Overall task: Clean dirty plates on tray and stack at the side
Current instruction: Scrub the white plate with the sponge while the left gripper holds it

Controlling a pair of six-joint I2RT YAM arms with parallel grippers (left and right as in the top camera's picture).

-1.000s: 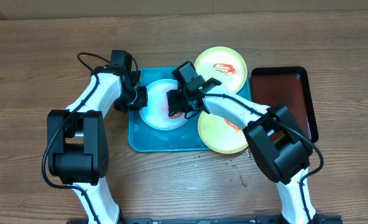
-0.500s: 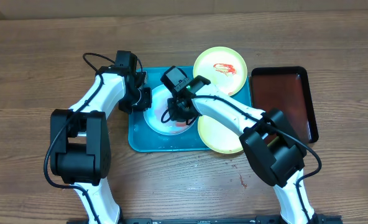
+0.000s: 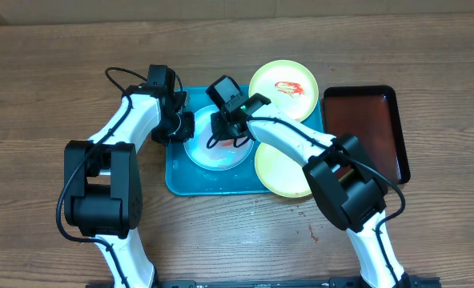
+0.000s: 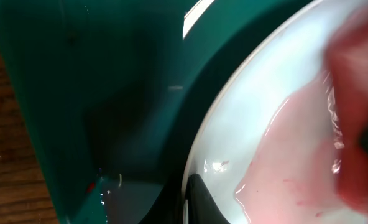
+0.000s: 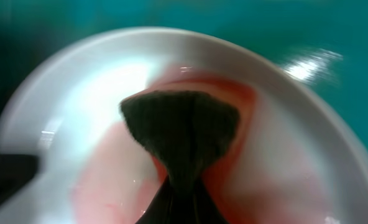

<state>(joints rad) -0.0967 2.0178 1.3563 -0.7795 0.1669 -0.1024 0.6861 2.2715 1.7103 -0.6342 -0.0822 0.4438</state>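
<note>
both pinch: left pincer (image 3: pixel 182 128) the plate (image 3: pixel 209 157) rim, right pincer (image 3: pixel 225 138) a sponge (image 5: pixel 181 130), still low.

The tray (image 3: pixel 179 181) is turquoise, the white plate (image 3: pixel 207 158) streaked pink, the yellow-green plate (image 3: pixel 263 80) red-smeared.

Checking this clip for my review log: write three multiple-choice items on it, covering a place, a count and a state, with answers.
1. Where is the white plate? A in the turquoise tray; B in a sink; C on a rack.
2. How many yellow-green plates show? A one; B two; C four.
3. The right gripper is: A open and empty; B shut on a dark pad; C out of view.
Answers: A, the tray's rim surrounds it; B, both lie at the tray's right end; B, it pinches the pad on the plate.
</note>
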